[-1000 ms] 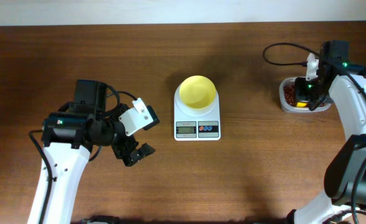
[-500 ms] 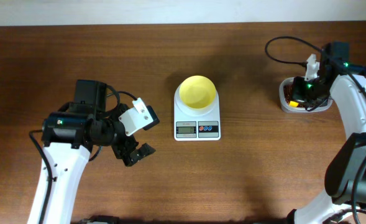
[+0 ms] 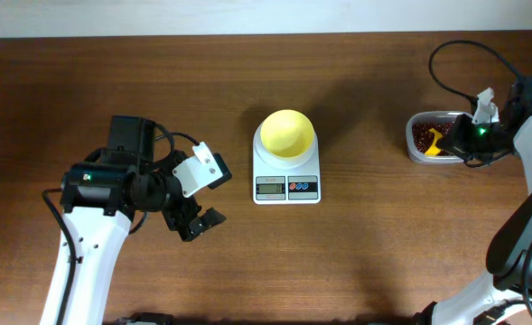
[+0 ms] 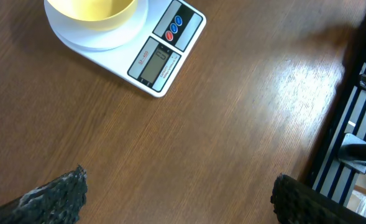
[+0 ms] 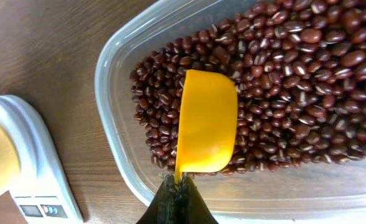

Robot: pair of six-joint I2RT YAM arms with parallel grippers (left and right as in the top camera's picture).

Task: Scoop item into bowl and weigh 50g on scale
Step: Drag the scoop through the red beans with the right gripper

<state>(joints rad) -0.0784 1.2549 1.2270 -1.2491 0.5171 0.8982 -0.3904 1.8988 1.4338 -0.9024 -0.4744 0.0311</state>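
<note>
Locate beans (image 5: 294, 81) in clear tub (image 5: 108, 93) at far right of counter (image 3: 365, 253). Note yellow scoop (image 5: 206, 121) resting on heap, long axis in line with right fingers (image 5: 178, 198), clenched on its handle. Find bowl (image 3: 287, 133) on scale (image 3: 286, 187) well to the left, with left fingers (image 3: 202, 222) spread, empty, farther off.

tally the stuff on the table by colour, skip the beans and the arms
yellow: 2 (bowl, scoop)
white: 1 (scale)
clear: 1 (tub)
total: 4
</note>
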